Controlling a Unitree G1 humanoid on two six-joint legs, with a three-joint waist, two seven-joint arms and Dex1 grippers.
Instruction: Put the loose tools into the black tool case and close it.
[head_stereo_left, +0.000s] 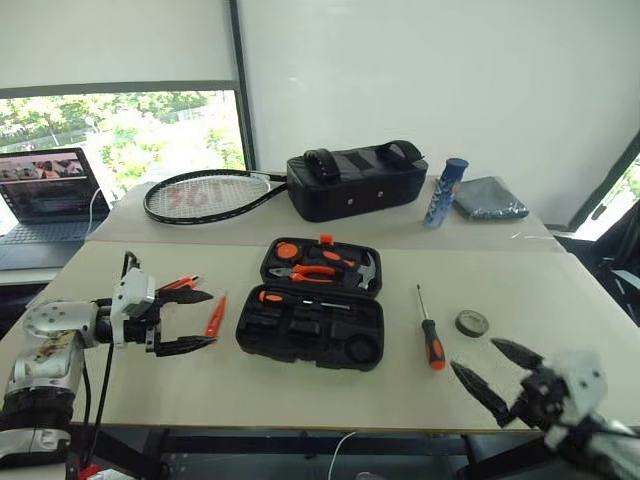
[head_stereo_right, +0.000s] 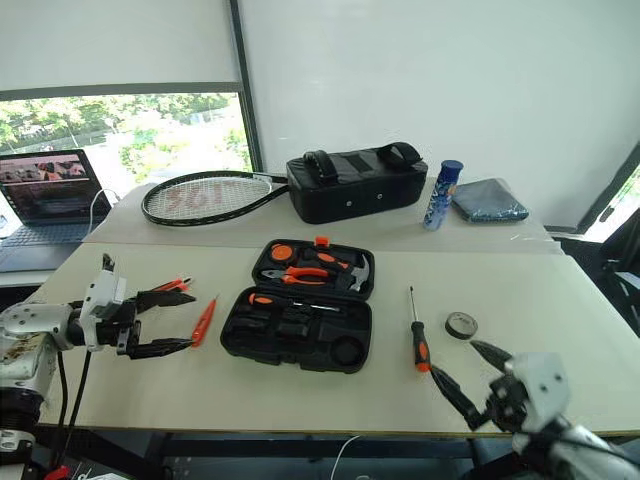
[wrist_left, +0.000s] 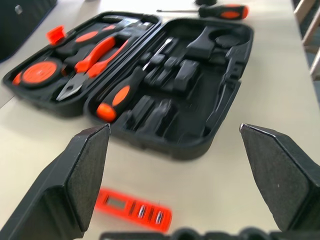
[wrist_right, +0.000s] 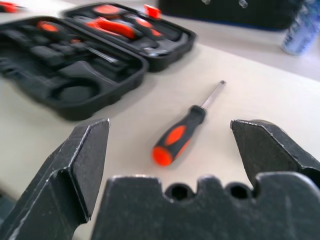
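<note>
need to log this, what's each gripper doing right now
left gripper: open, holding nothing
right gripper: open, holding nothing

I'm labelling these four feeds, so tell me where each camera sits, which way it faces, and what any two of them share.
Left eye and right eye views: on the head, looking forward and down over the table; the open left gripper and open right gripper show.
Left wrist view: on the left wrist, looking between its fingers at the open black tool case.
Right wrist view: on the right wrist, looking between its fingers at the loose screwdriver.
Shared: both wrist views catch the case and that screwdriver.
</note>
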